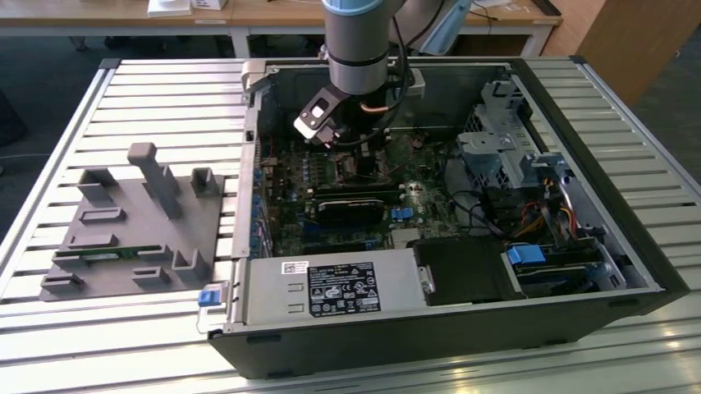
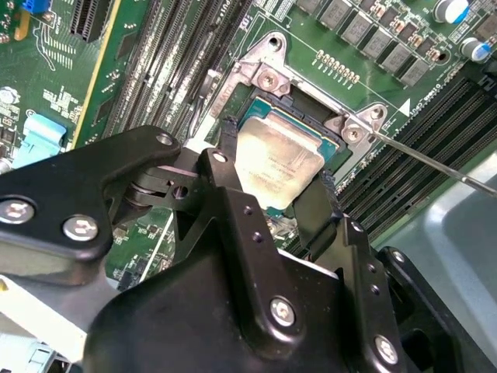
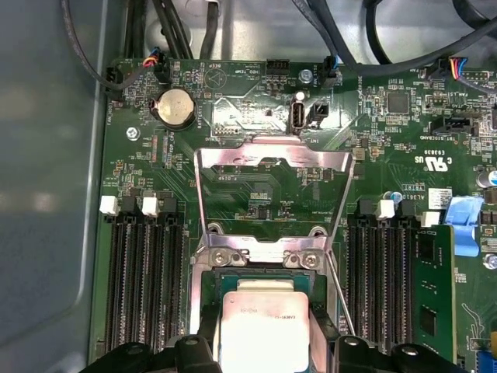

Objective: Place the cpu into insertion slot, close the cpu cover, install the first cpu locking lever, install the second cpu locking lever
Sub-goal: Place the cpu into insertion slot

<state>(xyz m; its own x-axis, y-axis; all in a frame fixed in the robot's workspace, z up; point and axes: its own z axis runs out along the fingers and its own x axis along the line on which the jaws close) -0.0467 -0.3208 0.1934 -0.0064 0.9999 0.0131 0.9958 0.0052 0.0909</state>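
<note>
Black claw (image 2: 277,167) around flat square grey cpu (image 2: 273,148) at insertion slot (image 2: 301,105)

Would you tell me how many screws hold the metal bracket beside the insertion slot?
2. In the first wrist view, both sit on the bracket beside the cpu: one screw, the other. The gripper may hide others.

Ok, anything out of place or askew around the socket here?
Nothing stands out. The cpu sits squarely between the jaws over the insertion slot, and the cpu cover stands swung open, with no visible damage.
</note>
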